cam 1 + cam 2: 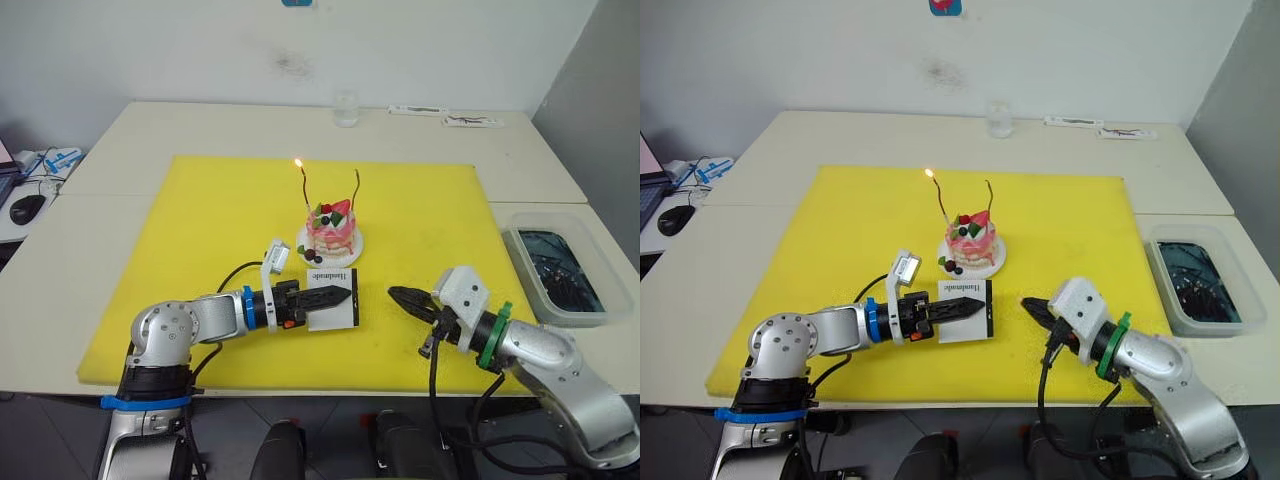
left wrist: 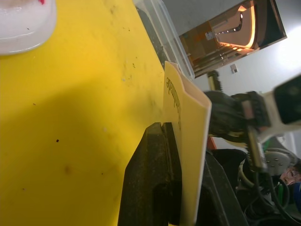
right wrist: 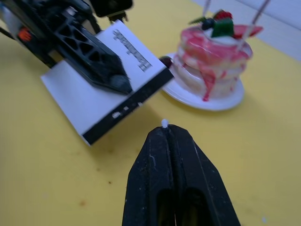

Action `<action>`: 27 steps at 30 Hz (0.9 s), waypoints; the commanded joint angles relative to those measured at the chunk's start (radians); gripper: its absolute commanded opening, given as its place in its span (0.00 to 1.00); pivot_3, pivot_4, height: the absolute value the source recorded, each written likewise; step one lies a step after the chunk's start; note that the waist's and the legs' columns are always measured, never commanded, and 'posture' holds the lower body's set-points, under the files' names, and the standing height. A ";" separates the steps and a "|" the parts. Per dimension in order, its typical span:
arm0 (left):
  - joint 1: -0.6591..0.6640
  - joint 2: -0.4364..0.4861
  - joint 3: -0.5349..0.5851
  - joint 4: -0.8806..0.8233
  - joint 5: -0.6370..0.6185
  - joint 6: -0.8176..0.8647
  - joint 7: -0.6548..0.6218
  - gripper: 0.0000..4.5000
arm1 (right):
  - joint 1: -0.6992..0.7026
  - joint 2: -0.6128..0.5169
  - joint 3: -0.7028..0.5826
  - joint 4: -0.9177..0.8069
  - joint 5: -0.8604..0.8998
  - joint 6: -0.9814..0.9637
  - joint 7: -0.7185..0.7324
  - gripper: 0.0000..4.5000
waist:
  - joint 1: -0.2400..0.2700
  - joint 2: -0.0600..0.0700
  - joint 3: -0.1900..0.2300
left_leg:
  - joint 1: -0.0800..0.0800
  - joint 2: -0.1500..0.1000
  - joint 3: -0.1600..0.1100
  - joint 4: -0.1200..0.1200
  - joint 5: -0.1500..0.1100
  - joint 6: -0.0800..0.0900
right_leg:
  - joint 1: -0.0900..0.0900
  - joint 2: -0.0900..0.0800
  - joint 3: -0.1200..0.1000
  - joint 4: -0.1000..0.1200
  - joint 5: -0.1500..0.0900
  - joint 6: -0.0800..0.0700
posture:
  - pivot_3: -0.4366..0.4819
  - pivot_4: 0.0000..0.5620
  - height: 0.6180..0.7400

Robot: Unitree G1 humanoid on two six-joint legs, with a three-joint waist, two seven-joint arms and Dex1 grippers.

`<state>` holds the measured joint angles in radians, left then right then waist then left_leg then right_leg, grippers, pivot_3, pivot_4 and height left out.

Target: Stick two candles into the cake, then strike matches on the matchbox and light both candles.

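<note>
The pink-and-white cake point(image 1: 331, 233) stands on its small white plate on the yellow mat point(image 1: 200, 240). Two thin candles rise from it: the left candle point(image 1: 303, 187) burns with a small flame, the right candle point(image 1: 357, 187) is unlit. Just in front of the cake, my left gripper point(image 1: 350, 296) is shut on the white matchbox point(image 1: 337, 303), its black strip facing the right arm. My right gripper point(image 1: 393, 293) hovers a short way right of the box, shut, with a tiny pale match end point(image 3: 164, 123) poking out between its fingertips.
A clear plastic tub point(image 1: 560, 268) with dark contents sits off the mat at the right. A drinking glass point(image 1: 346, 108) and some small flat items point(image 1: 445, 115) lie at the table's far edge. A mouse point(image 1: 27, 208) lies on a side desk, left.
</note>
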<state>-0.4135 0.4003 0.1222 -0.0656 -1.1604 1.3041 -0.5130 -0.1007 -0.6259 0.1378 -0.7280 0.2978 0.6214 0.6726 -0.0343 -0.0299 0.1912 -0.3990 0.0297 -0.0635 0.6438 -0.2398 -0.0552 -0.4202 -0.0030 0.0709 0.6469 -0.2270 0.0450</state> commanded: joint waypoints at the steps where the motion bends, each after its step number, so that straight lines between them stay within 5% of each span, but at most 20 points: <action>1: -0.030 -0.006 -0.004 -0.001 0.007 -0.006 -0.021 0.00 | -0.059 -0.044 0.028 -0.035 0.016 0.015 0.055 0.00 | 0.001 0.000 0.000 | 0.000 0.000 0.000 0.000 0.000 0.000 | 0.000 0.000 0.000 0.000 0.000 0.000 | 0.48 0.27 1.00; 12: -0.041 -0.006 -0.002 0.001 0.015 0.009 -0.042 0.00 | -0.179 -0.061 0.156 0.037 -0.082 -0.004 0.063 0.00 | 0.001 0.000 0.000 | 0.000 0.000 0.000 0.000 0.000 0.000 | 0.000 0.000 0.000 0.000 0.000 0.000 | 0.48 0.27 1.00; 27: -0.030 -0.004 0.004 -0.014 0.011 0.018 -0.048 0.00 | -0.220 -0.045 0.166 0.091 -0.149 -0.036 0.070 0.00 | 0.001 0.000 0.000 | 0.000 0.000 0.000 0.000 0.000 0.000 | 0.000 0.000 0.000 0.000 0.001 0.001 | 0.48 0.27 1.00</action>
<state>-0.4416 0.3935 0.1150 -0.0429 -1.1366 1.3216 -0.5423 -0.3038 -0.6703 0.3062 -0.6212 0.1565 0.6056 0.7394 -0.0331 -0.0299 0.1913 -0.3992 0.0297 -0.0635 0.6439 -0.2398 -0.0552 -0.4204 -0.0031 0.0708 0.6472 -0.2265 0.0458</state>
